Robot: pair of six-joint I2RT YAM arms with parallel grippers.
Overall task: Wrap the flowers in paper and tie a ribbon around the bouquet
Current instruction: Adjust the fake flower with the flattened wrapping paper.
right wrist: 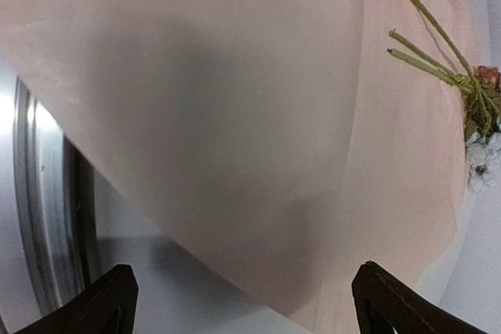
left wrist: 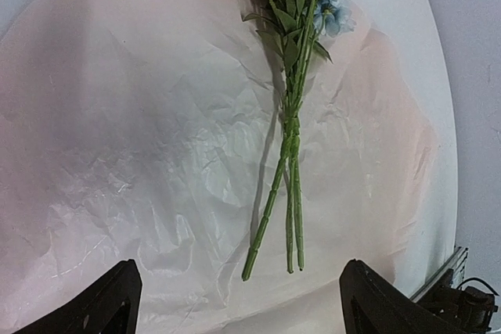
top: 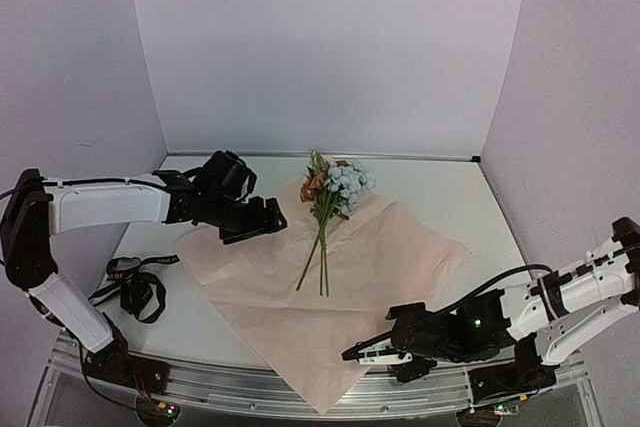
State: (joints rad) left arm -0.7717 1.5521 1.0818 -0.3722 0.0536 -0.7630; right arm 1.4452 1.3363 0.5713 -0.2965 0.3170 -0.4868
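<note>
The flowers (top: 330,202) lie on the pale pink paper (top: 370,267), blooms toward the back wall and stems toward me. In the left wrist view the flowers' green stems (left wrist: 288,170) run down the creased paper (left wrist: 141,154). My left gripper (top: 268,219) hovers open over the paper's left part, left of the stems. My right gripper (top: 365,353) stands open low at the paper's near right edge; its view shows the paper (right wrist: 235,115) and the stems (right wrist: 427,48) far off. The black ribbon (top: 135,282) lies coiled on the table at the left. No bouquet is formed.
The white table (top: 440,197) is walled by white panels behind and at both sides. A metal rail (top: 250,387) runs along the near edge, and the paper's front corner hangs over it.
</note>
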